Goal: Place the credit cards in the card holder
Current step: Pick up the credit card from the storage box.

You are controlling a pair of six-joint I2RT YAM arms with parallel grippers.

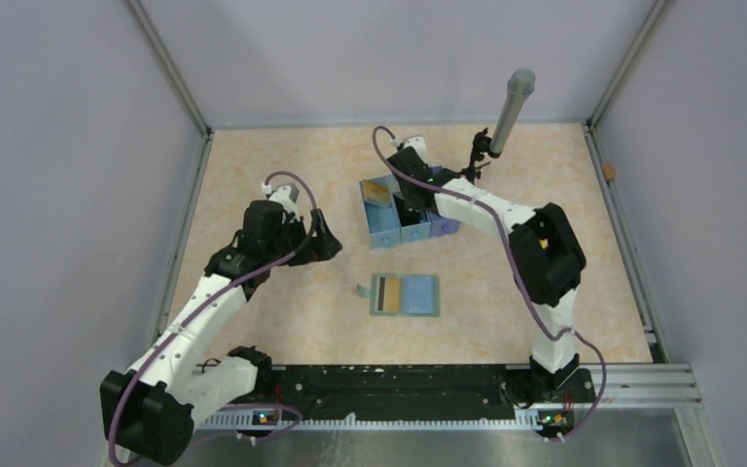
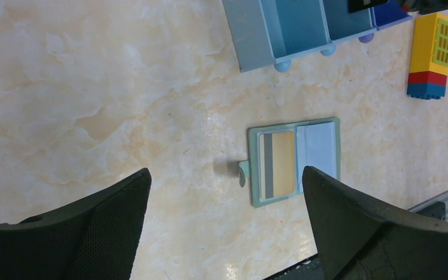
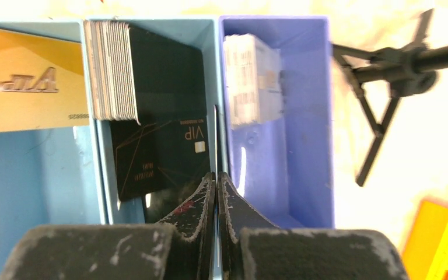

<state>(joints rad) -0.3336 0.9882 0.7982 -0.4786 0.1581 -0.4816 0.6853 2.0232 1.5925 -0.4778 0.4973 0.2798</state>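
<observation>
A blue three-compartment tray sits toward the back of the marbled tabletop. Just beside it, a black tripod stand carries a tilted grey cylinder. A yellow, red and blue block stands near the tray.

Soft, even light is coming from overhead, keeping the table bright and casting faint, short shadows under the arms. In the left wrist view a pale sheen is glinting off the tabletop beside the card holder, while the left fingers are looming dark and slightly soft. In the right wrist view the right fingers are blurring up close, the stacked cards are looking smeared, and the table at right is washing out to white
</observation>
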